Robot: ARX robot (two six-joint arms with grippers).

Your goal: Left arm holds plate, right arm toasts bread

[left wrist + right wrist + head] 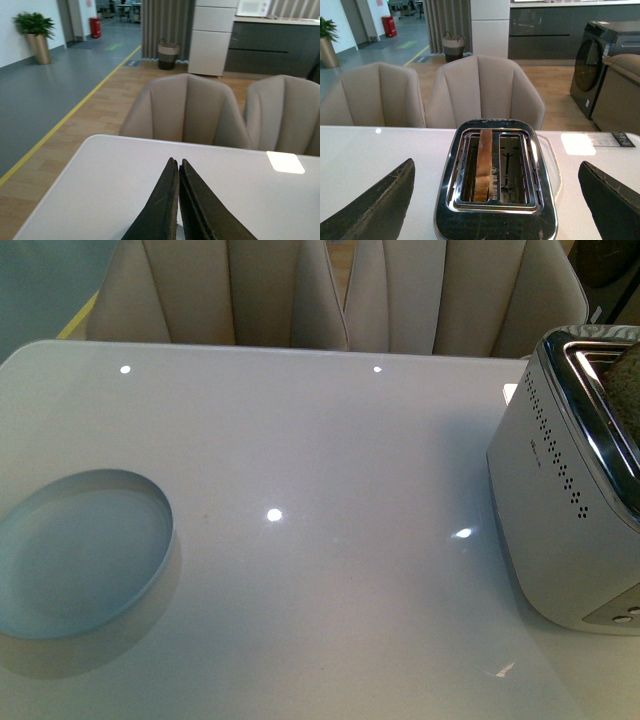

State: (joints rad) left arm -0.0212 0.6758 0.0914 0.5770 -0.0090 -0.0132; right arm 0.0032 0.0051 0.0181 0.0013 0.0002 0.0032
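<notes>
The pale bluish-white plate (75, 550) sits on the white table at the front left, nothing on it. The silver toaster (570, 480) stands at the right edge. The bread slice (483, 165) stands on edge in one slot of the toaster (495, 220); the other slot is bare. A bit of the bread (628, 390) also shows in the front view. My right gripper (495, 200) is open, jaws spread wide on either side of the toaster, above it. My left gripper (178, 162) is shut on nothing, above the table. Neither arm shows in the front view.
Two beige chairs (330, 290) stand behind the table's far edge. A light's reflection (285, 162) lies on the table near the far edge. A light's reflection (615, 139) lies beyond the toaster.
</notes>
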